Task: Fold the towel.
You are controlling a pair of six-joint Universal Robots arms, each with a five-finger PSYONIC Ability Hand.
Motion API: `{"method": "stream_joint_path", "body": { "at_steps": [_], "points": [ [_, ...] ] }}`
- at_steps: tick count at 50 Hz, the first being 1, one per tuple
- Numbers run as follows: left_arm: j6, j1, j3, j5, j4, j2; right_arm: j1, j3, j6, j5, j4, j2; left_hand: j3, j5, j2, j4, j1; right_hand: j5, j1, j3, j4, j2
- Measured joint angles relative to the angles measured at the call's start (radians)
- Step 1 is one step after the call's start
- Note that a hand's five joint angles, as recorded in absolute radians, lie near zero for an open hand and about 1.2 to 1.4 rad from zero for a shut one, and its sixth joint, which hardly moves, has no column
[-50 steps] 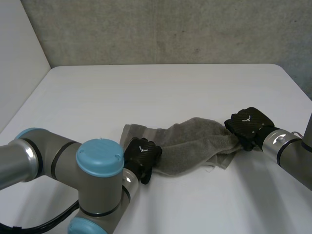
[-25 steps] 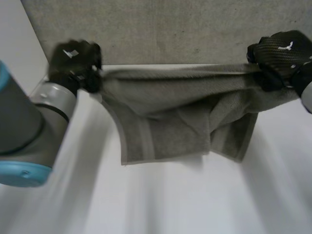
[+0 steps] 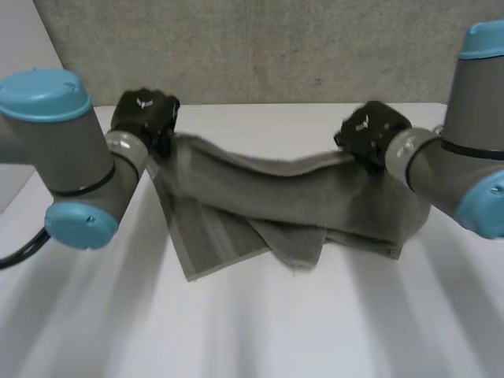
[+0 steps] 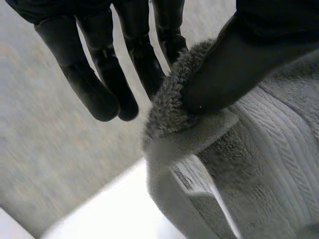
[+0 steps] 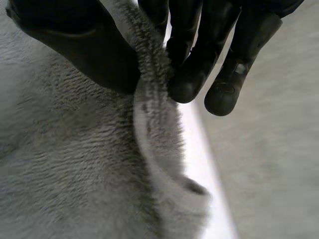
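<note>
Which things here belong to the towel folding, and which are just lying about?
In the job: towel; left hand pinching one end; right hand pinching the other end.
Just there: white table under it; grey wall behind.

The towel [image 3: 260, 185] stretches across the middle of the table [image 3: 252, 339], strung between the two hands. The left hand [image 3: 144, 114] is at its left end and the right hand [image 3: 370, 132] at its right end, both toward the table's far side. At each end the towel's top edge sits between thumb and fingers. The rest hangs toward the near side. A wall [image 3: 276, 47] stands behind the table
</note>
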Motion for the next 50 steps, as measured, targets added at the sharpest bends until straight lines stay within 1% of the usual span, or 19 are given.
{"method": "stream_joint_path", "body": {
  "at_steps": [2,4,5,6,8,10,11,14,19,23,25,28,32,37,40,46,48,50],
  "points": [
    [0.010,0.003,0.063,-0.003,0.073,0.007,0.010,-0.022,0.000,0.012,-0.121,0.008,0.000,0.000,0.000,0.007,0.000,0.000,0.000,0.000,0.000,0.000],
    [0.013,0.008,0.130,-0.007,0.189,0.031,0.024,-0.022,0.000,0.024,-0.352,-0.009,0.001,0.000,0.000,0.009,0.000,0.000,0.000,0.000,0.000,0.000],
    [0.012,0.010,0.146,-0.009,0.222,0.041,0.028,-0.016,0.001,0.026,-0.421,-0.018,0.001,0.000,0.000,0.009,0.000,0.000,0.000,0.000,0.000,0.000],
    [0.008,0.011,0.167,-0.013,0.274,0.059,0.035,-0.004,0.001,0.030,-0.533,-0.039,0.002,0.000,0.000,0.009,0.000,0.000,0.001,0.000,0.000,0.000],
    [-0.005,0.015,0.189,-0.022,0.343,0.089,0.045,0.021,0.001,0.032,-0.679,-0.073,0.002,0.000,0.000,0.009,0.000,0.000,0.001,0.000,0.000,0.000],
    [-0.022,0.018,0.194,-0.030,0.381,0.111,0.055,0.048,0.002,0.033,-0.762,-0.104,0.002,0.001,0.000,0.009,0.000,0.000,0.001,0.000,0.000,0.000],
    [-0.029,0.019,0.192,-0.032,0.387,0.118,0.057,0.055,0.002,0.032,-0.770,-0.109,0.002,0.001,0.000,0.009,0.000,0.000,0.001,0.000,0.000,0.000],
    [-0.058,0.033,0.150,-0.040,0.383,0.137,0.067,0.086,0.003,0.026,-0.725,-0.128,0.002,0.001,0.004,0.009,0.000,0.001,0.001,0.000,0.000,0.000],
    [-0.084,0.063,0.028,-0.040,0.336,0.146,0.079,0.133,0.000,0.007,-0.491,-0.129,0.002,0.001,0.004,0.009,0.000,0.001,0.001,0.001,0.000,0.000],
    [-0.086,0.074,-0.054,-0.035,0.316,0.149,0.084,0.163,-0.003,-0.005,-0.364,-0.125,0.003,0.001,0.004,0.009,0.000,0.001,0.001,0.001,0.000,0.000],
    [-0.084,0.079,-0.149,-0.028,0.306,0.150,0.088,0.207,-0.003,-0.018,-0.297,-0.122,0.003,0.001,0.004,0.009,0.000,0.001,0.001,0.001,0.000,0.000],
    [-0.079,0.086,-0.264,-0.018,0.299,0.154,0.096,0.273,-0.002,-0.035,-0.242,-0.119,0.004,0.001,0.004,0.009,0.000,0.001,0.001,0.001,0.000,0.000],
    [-0.076,0.103,-0.378,-0.013,0.292,0.157,0.108,0.352,0.000,-0.055,-0.218,-0.097,0.004,0.001,0.004,0.009,0.000,0.001,0.001,0.001,0.000,0.000],
    [-0.075,0.118,-0.481,-0.010,0.287,0.167,0.117,0.442,0.011,-0.073,-0.223,-0.031,0.004,0.001,0.004,0.009,0.000,0.000,-0.001,-0.001,-0.001,0.000],
    [-0.076,0.122,-0.505,-0.010,0.288,0.174,0.114,0.465,0.038,-0.075,-0.237,-0.002,0.004,0.001,0.004,0.009,0.000,-0.102,-0.053,-0.086,-0.089,-0.038],
    [-0.078,0.130,-0.514,-0.011,0.290,0.190,0.110,0.480,0.128,-0.072,-0.275,0.018,0.004,0.001,0.004,0.009,0.000,-0.366,-0.322,-0.345,-0.348,-0.285],
    [-0.079,0.136,-0.513,-0.012,0.291,0.198,0.107,0.486,0.169,-0.071,-0.294,0.016,0.004,0.001,0.004,0.009,0.000,-0.559,-0.510,-0.524,-0.533,-0.466],
    [-0.081,0.142,-0.512,-0.012,0.292,0.204,0.104,0.492,0.198,-0.069,-0.309,0.012,0.004,0.001,0.004,0.009,0.000,-0.639,-0.587,-0.597,-0.610,-0.542]
  ]
}}
